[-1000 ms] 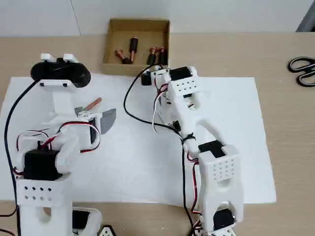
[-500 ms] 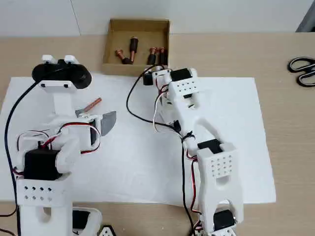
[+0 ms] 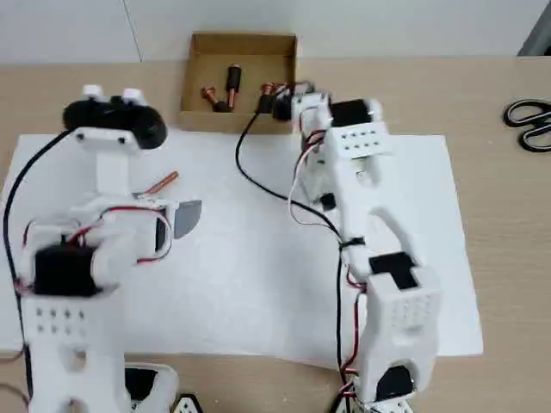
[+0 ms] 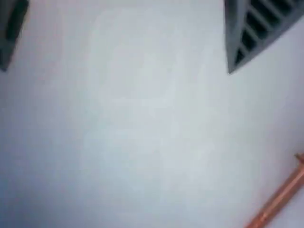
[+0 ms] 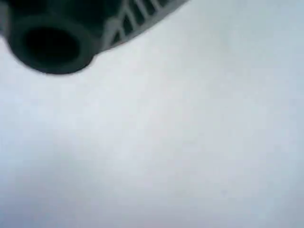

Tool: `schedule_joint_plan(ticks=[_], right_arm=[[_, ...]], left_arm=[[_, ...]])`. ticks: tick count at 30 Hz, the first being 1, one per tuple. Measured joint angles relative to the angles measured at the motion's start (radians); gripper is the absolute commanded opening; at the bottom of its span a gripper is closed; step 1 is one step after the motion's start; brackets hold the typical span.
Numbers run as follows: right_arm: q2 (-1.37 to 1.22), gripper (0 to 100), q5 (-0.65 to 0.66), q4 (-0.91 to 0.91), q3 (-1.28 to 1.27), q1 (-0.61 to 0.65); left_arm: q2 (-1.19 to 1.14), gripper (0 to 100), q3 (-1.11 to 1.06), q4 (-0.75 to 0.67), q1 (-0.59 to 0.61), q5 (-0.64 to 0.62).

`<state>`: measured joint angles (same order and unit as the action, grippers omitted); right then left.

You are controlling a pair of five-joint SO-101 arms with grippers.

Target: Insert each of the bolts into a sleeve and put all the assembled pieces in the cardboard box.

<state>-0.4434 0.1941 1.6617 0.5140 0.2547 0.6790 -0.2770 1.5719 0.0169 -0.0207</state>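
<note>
We see the left arm (image 3: 95, 249) low over the white paper (image 3: 258, 284). Its jaws are wide apart with nothing in them. One bolt (image 3: 162, 182) lies on the paper just beside those jaws, so we think they are open to grab it. The right arm (image 3: 362, 172) has its jaws clamped on a black sleeve (image 5: 50, 45), held up off the paper with its hole showing. We think it is held that way so the bolt can slide in. The cardboard box (image 3: 245, 39) sits on the tabletop (image 3: 482, 77) past the paper, with some finished pieces (image 3: 232, 82) inside. This bolt looks like the last loose one.
</note>
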Motion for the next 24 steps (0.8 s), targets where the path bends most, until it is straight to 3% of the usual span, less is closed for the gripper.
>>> schedule_joint_plan(ticks=[6, 14, 24], right_arm=[[0.114, 0.3, 0.000, 0.002, -0.060, -0.052], [0.198, 0.3, 0.000, 0.005, -0.152, -0.150], [0.236, 0.3, 0.000, 0.005, -0.161, -0.155]], left_arm=[[-0.331, 28, 0.123, 0.005, 0.021, 0.169], [-0.784, 28, 0.301, -0.163, 0.253, 0.396], [-1.204, 27, 0.562, -0.229, 0.278, 0.422]])
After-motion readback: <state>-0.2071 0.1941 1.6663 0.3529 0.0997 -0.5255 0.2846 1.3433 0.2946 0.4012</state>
